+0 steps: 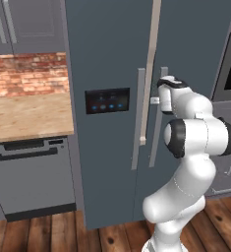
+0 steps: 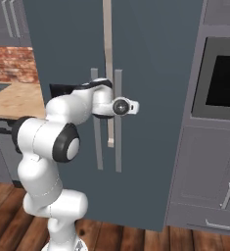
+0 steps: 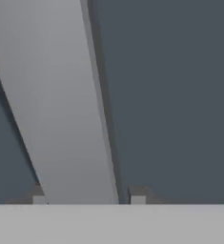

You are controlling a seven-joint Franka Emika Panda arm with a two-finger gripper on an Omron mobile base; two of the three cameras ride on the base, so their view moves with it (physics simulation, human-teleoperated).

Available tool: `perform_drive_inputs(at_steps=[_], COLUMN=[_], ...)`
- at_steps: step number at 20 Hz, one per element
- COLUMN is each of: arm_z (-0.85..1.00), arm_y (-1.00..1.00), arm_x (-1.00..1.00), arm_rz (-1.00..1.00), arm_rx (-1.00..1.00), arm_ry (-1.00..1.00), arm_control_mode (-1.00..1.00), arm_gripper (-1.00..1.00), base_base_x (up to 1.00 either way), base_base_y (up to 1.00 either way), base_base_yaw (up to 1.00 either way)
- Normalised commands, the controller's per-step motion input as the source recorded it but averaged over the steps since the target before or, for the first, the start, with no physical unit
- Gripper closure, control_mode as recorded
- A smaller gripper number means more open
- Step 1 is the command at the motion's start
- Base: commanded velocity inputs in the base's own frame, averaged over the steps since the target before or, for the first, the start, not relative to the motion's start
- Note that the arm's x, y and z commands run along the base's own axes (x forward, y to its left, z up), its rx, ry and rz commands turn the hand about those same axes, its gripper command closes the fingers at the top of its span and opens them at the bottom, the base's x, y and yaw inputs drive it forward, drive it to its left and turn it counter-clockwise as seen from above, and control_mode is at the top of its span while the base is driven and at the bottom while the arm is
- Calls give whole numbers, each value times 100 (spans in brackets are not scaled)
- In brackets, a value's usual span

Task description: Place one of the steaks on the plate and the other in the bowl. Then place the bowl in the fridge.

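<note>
**Three views on the fridge front**

Both base views look forward and slightly down at the fridge (image 1: 112, 59) doors, one from the arm's left, one from its right, sharing the handles (image 2: 117, 122). The hand view sits very close, facing one handle (image 3: 61, 105) and door.

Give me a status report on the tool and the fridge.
Tool astride right fridge handle, fingertips either side. Grip not confirmed. Fridge doors shut. Nothing in the way.

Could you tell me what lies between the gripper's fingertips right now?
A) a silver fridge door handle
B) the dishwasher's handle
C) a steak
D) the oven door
A: in the hand view a silver fridge door handle runs between the two fingertips of the gripper, against the fridge.
</note>
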Motion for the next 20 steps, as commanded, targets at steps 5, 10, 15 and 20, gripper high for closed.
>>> perform_drive_inputs(at_steps=[5, 10, 15, 20], arm_z=[0, 0, 0, 0], arm_y=[-17, -8, -19, -59], arm_x=[0, 0, -6, -40], arm_rz=[-6, -10, -7, 0], arm_rx=[11, 3, 0, 2], arm_ry=[5, 5, 1, 0], arm_control_mode=[-100, -100, -100, -100], arm_gripper=[100, 100, 100, 100], base_base_x=[0, 0, 0, 0], base_base_y=[0, 0, 0, 0], base_base_yaw=[0, 0, 0, 0])
